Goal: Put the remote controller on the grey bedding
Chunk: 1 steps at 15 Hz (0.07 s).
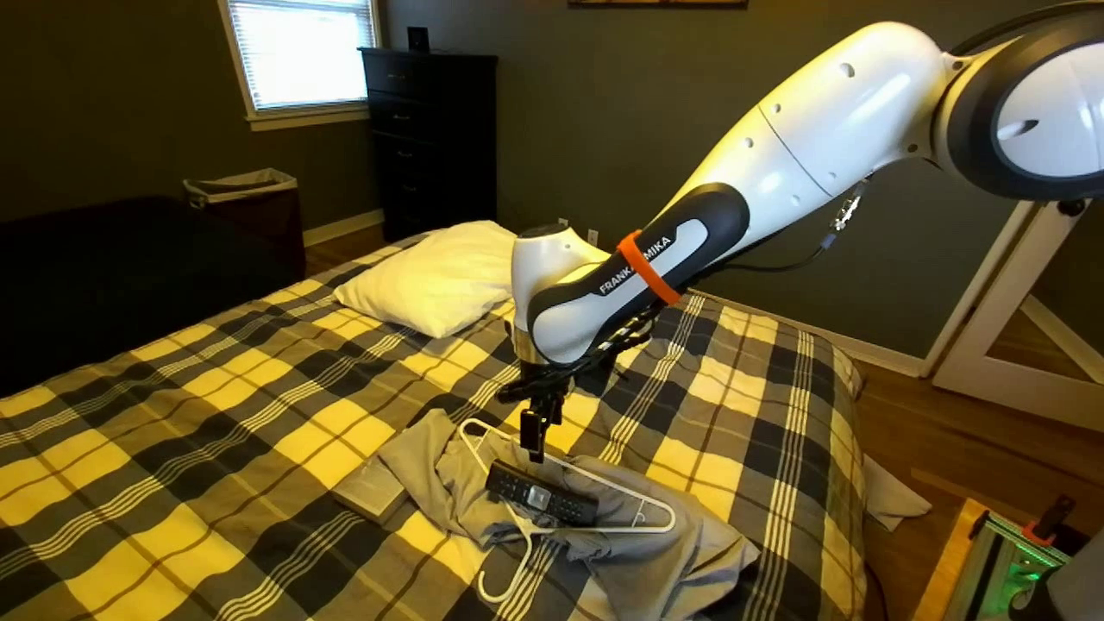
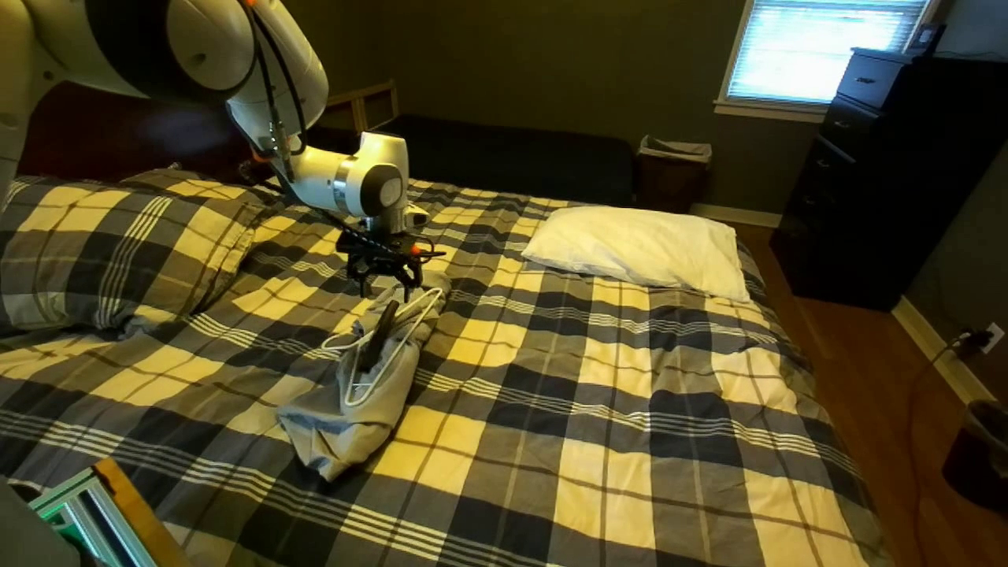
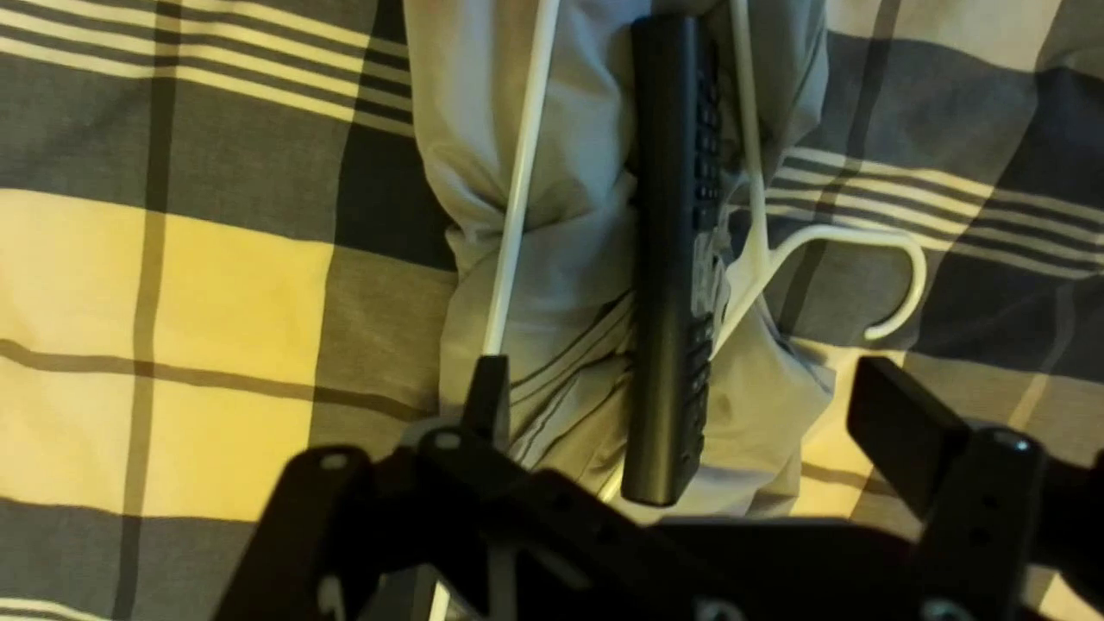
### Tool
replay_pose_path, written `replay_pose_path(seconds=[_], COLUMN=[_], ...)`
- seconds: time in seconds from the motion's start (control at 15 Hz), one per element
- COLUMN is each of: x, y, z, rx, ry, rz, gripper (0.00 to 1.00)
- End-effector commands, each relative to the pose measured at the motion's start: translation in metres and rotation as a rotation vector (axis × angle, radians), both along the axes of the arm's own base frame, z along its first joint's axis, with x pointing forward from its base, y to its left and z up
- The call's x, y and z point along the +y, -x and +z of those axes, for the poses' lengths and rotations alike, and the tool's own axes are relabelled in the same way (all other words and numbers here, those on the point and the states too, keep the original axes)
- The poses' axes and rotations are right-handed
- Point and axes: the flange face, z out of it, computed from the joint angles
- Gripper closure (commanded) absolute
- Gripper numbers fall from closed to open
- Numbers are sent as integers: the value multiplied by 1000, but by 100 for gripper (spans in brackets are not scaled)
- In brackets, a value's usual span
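Observation:
The black remote controller (image 1: 556, 504) rests on the crumpled grey bedding (image 1: 681, 569), within the outline of a white hanger (image 1: 621, 530). It is tilted up on its long edge, with its buttons facing sideways in the wrist view (image 3: 664, 259). It also shows in an exterior view (image 2: 379, 339) as a thin dark bar on the grey cloth (image 2: 346, 429). My gripper (image 1: 535, 435) is above the remote's end, pointing down. In the wrist view my gripper (image 3: 681, 379) is open and empty, its fingers on either side of the remote and apart from it.
The hanger's hook (image 3: 906, 285) lies on the plaid bed cover (image 3: 241, 285) beside the cloth. A flat box (image 1: 371, 490) lies beside the grey cloth. A white pillow (image 2: 638, 244) lies farther off. A plaid pillow (image 2: 118, 244) is near the arm.

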Motion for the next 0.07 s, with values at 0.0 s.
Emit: replay_pose_path(seconds=[0.0], x=[2], y=[-4], z=[5], rx=[-10], ry=[-1], rz=[-9], gripper=[0])
